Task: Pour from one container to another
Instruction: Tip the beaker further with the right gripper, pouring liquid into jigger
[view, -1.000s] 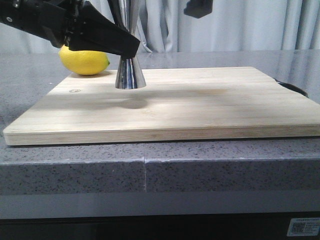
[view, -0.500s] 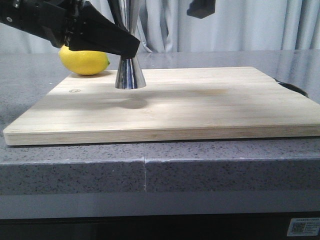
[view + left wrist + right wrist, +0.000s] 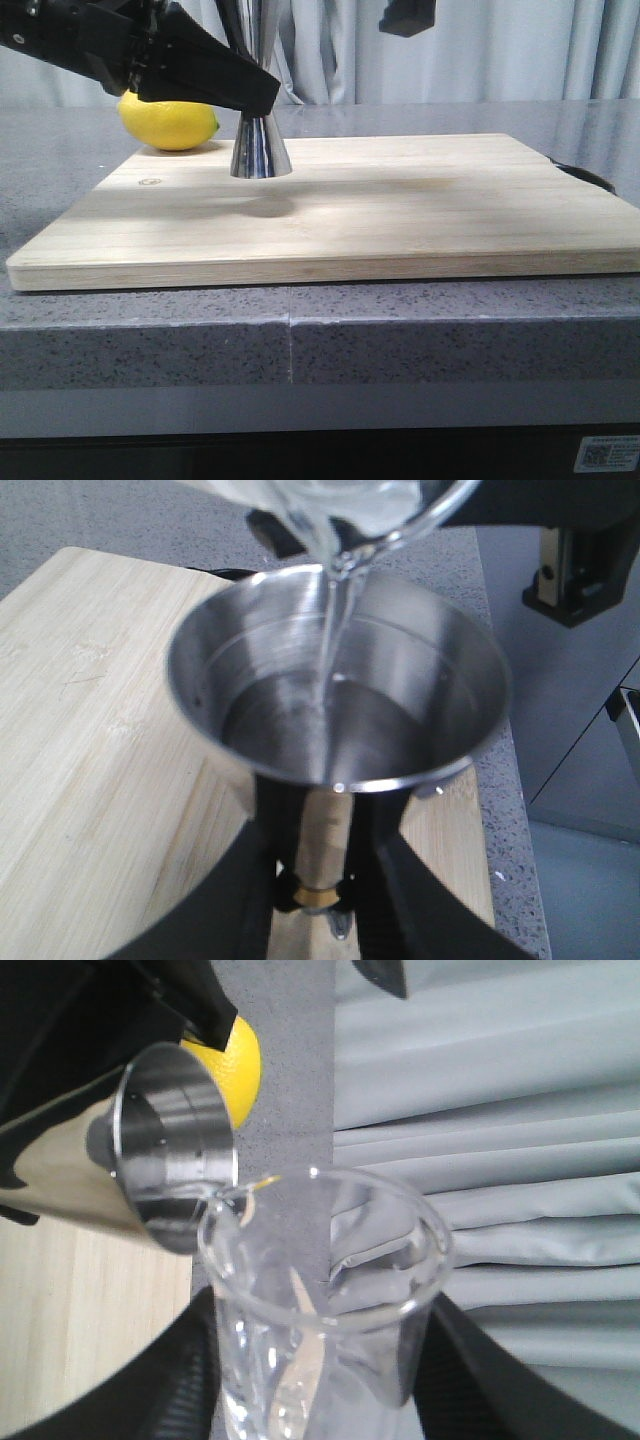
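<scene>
We find the beaker [image 3: 320, 1300] tipped over the jigger [image 3: 335, 690], its pouring lip just above the near rim, and a thin clear stream falls from the lip into the upper cup, where liquid already pools. The lip sits close to the rim, we judge, so the narrow stream lands inside and not on the board. The right gripper [image 3: 315, 1370] holds the beaker with a dark finger on either side of the glass; in the front view only a dark corner of that arm shows near the top edge.

The jigger is held upright above the wooden cutting board [image 3: 400, 210], its lower cone clear of the wood. The left gripper [image 3: 315, 895] closes on the waist at the gold band, and we take this hold to be there to keep the vessel up and steady while liquid drops into it.

Behind the jigger a lemon [image 3: 168, 122] lies on the board's far left corner, clear of the pour. We judge the pour to be well under way, though we cannot tell how much liquid remains in the glass.
</scene>
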Controlling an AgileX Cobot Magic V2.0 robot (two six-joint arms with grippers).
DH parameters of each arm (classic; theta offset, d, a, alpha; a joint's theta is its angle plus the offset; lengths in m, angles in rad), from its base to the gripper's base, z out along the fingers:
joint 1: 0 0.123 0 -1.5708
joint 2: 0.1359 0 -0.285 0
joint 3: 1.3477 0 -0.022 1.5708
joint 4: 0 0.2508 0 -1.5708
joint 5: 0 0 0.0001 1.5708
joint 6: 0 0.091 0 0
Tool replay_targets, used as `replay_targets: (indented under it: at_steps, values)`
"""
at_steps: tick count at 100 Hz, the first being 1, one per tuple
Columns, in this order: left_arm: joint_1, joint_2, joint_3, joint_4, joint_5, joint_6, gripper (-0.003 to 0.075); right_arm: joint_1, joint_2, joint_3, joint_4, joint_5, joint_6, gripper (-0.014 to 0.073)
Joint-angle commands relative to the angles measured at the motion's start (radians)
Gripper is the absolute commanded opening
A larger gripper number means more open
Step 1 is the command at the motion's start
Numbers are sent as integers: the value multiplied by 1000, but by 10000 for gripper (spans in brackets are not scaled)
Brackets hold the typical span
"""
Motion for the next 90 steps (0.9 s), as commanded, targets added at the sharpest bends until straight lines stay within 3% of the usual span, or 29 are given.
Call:
replay_targets:
  at_steps: [1, 90]
  values:
    - [-7, -53, -32, -76, 48, -6, -10, 1, -40, -38, -16, -7, -3, 216]
    - [-7, -53, -32, -76, 48, -6, -10, 1, -40, -38, -76, -7, -3, 216]
